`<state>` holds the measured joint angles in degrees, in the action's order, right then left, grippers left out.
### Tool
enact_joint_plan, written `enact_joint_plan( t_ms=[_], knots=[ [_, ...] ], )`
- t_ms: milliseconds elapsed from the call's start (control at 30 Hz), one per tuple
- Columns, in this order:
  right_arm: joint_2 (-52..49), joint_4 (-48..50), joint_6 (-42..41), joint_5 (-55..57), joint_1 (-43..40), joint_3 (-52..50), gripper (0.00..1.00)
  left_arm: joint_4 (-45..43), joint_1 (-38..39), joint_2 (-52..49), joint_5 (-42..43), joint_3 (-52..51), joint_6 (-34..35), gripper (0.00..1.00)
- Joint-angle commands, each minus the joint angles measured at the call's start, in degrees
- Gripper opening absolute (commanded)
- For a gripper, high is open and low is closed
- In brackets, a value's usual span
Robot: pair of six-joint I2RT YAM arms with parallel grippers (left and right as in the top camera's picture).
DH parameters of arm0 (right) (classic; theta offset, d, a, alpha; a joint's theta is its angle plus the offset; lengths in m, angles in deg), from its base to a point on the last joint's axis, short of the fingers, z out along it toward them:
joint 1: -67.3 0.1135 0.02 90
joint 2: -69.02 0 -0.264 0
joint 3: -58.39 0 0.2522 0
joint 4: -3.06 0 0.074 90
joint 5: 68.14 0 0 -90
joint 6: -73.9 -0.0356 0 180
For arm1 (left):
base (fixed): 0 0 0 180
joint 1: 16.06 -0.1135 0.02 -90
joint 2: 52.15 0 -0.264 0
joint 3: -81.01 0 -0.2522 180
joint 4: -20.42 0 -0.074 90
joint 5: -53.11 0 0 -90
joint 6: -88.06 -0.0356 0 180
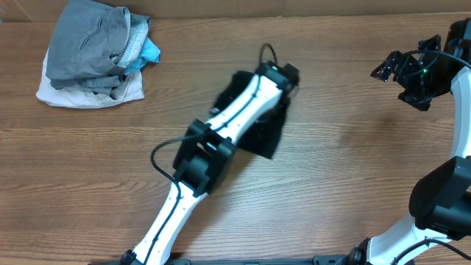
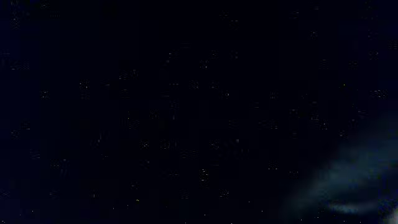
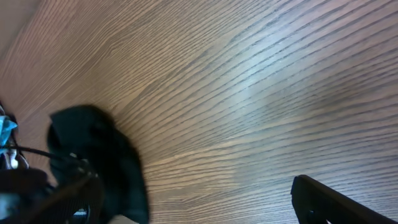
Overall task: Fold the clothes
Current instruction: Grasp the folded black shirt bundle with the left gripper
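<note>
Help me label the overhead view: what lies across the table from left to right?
Folded pile → black garment → right hand.

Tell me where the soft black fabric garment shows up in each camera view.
Overhead: soft black fabric garment at the table's centre, partly under the white left arm.
Left wrist: frame almost wholly dark; possibly the fabric close up, cannot tell.
Right wrist: garment at lower left.
Shared landmark: wood-grain table, seen in overhead and right wrist.
</note>
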<state>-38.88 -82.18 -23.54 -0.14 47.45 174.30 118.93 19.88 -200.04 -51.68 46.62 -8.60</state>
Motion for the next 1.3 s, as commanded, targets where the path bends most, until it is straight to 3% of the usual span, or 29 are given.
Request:
enact_joint_plan(
  t_ms=[0, 200, 367, 400, 500, 533, 800, 1267],
  knots=[
    [0.31, 0.24, 0.44, 0.55, -0.13, 0.46, 1.00, -1.05, -7.19, -3.91, -9.14, -2.12, -1.11, 0.04],
    [0.31, 0.44, 0.44, 0.87, -0.13, 0.46, 1.00, 0.98, -8.09, -3.13, -1.05, 4.33, -2.82, 0.04],
    [0.31, -0.17, 0.46, 1.64, -0.13, 0.46, 1.00, 3.69, -6.34, -1.20, 6.82, 15.43, -3.65, 0.06],
    [0.31, -0.24, 0.46, 1.84, -0.13, 0.46, 1.00, 4.00, -6.14, -0.90, 7.72, 17.22, -2.89, 0.12],
    [0.31, -0.33, 0.48, 2.51, -0.13, 0.46, 1.00, 5.01, -5.79, -0.11, 10.91, 21.59, 2.62, 0.86],
    [0.31, -0.35, 0.90, 2.69, -0.13, 0.46, 1.00, 5.62, -5.77, -0.07, 12.92, 22.88, 2.82, 1.00],
    [0.31, -0.85, 1.77, 2.91, -0.13, 0.46, 1.00, 5.31, -6.47, -0.17, 13.35, 20.92, 4.85, 1.00],
    [0.31, -1.11, 1.97, 2.91, -0.13, 0.46, 1.00, -2.62, -6.32, -0.24, 13.35, 4.20, 6.54, 0.99]
  ],
)
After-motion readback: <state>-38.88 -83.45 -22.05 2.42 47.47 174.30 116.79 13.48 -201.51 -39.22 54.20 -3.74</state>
